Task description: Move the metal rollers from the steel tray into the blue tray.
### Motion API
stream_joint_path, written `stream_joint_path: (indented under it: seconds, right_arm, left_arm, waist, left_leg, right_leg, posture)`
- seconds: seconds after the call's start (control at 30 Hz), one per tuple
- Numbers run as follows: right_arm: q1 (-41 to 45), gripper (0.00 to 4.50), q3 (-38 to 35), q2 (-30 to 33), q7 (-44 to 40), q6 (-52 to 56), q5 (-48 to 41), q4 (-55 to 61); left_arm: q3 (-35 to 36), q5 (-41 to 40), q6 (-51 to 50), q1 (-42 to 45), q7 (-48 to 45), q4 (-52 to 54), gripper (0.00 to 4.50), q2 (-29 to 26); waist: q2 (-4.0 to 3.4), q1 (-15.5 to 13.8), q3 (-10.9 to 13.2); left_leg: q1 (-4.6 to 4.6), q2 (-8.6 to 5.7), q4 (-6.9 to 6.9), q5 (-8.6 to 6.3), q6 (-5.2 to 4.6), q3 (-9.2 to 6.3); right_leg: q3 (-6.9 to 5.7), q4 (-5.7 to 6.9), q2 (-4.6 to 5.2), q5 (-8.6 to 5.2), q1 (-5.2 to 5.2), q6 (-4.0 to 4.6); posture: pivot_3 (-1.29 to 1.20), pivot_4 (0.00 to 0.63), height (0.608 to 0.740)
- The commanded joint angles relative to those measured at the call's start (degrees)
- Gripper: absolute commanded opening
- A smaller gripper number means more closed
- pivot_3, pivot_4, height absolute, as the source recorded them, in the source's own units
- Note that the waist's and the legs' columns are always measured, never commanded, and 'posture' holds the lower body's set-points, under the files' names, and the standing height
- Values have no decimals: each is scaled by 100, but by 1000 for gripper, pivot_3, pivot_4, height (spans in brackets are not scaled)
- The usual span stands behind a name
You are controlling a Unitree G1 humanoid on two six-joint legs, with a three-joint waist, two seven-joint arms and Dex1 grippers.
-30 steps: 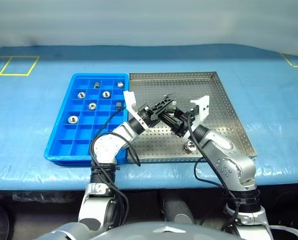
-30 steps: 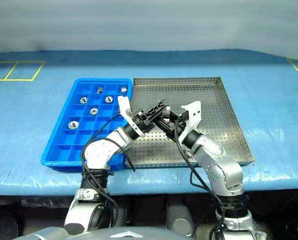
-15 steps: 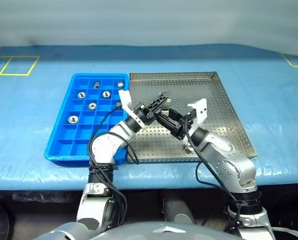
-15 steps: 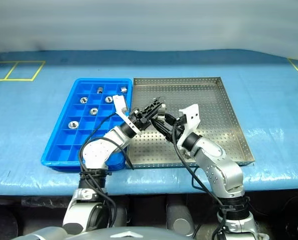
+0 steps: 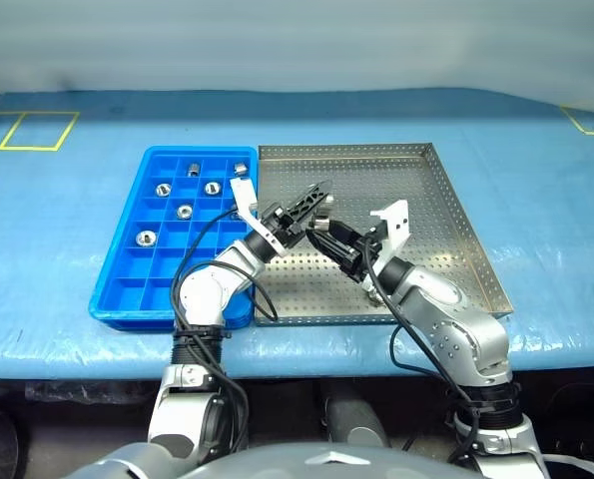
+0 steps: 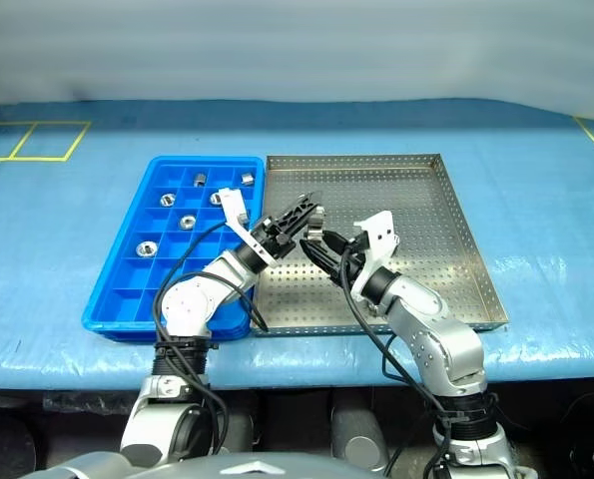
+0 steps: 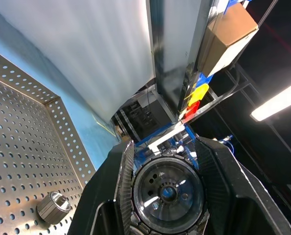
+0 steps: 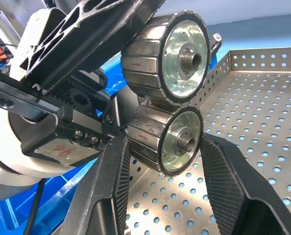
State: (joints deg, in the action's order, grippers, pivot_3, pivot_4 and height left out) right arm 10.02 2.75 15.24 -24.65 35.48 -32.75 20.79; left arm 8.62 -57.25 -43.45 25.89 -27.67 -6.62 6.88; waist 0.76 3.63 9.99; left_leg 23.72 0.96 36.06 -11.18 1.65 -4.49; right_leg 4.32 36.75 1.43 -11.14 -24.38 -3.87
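Pincers (image 5: 319, 212) midair above steel tray (image 5: 446, 215)

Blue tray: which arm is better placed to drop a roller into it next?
Left, probably. The left end effector is shut on a roller, and its arm lies beside the blue tray. The right end effector holds a second roller but sits farther over the steel tray.

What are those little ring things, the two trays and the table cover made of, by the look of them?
The metal rollers look like polished steel, mirror-bright on their faces. The steel tray seems to be dull sheet metal, punched with rows of holes. The blue tray looks like moulded plastic, glossy and evenly coloured. The table cover is probably plastic sheeting, given its wrinkles and sheen.
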Motion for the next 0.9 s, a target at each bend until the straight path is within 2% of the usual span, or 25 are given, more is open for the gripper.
stream_joint_path:
  seconds: [0.03,0.23,0.43,0.57,0.7,0.9]
  right_arm:
    - [54,1811,-110,18,133,-58,126,81]
    - [14,1811,50,394,250,-120,795,58]
    - [-13,1811,745,1588,475,101,2271,74]
    - [35,1811,899,1867,724,151,2951,26]
    - [123,1811,920,1854,784,87,3336,-69]
    - [191,1811,499,1408,645,-113,3044,-28]
  left_arm:
    - [-41,-43,32,41,-100,370,1681,-15]
    - [-37,11,25,-4,-14,462,1681,-80]
    - [-139,81,-32,-211,172,781,1681,-180]
    - [-153,77,-105,-419,262,1002,1681,-263]
    - [-56,80,-111,-568,395,1188,1681,-299]
    - [-227,510,25,-977,500,1727,1681,-692]
  waist:
    - [0,0,0]
    - [0,-2,0]
    - [1,-15,0]
    - [2,-59,1]
    - [2,-78,1]
    - [3,-94,2]
  left_leg:
    - [0,0,0,0,0,0]
    - [1,0,-1,0,0,0]
    - [5,-1,-4,0,1,2]
    - [7,0,-6,0,1,1]
    - [3,0,-5,0,1,5]
    - [5,0,-7,0,0,4]
  right_leg:
    - [0,0,0,0,0,0]
    - [0,-1,0,0,-1,0]
    - [0,-4,2,0,-6,0]
    - [-1,-2,2,-2,-10,3]
    - [3,-3,2,-1,-7,2]
    - [2,-2,2,-2,-10,3]
  posture:
    - [-4,150,740]
    - [1,150,740]
    - [11,150,740]
    - [24,150,740]
    - [54,150,740]
    - [62,150,740]
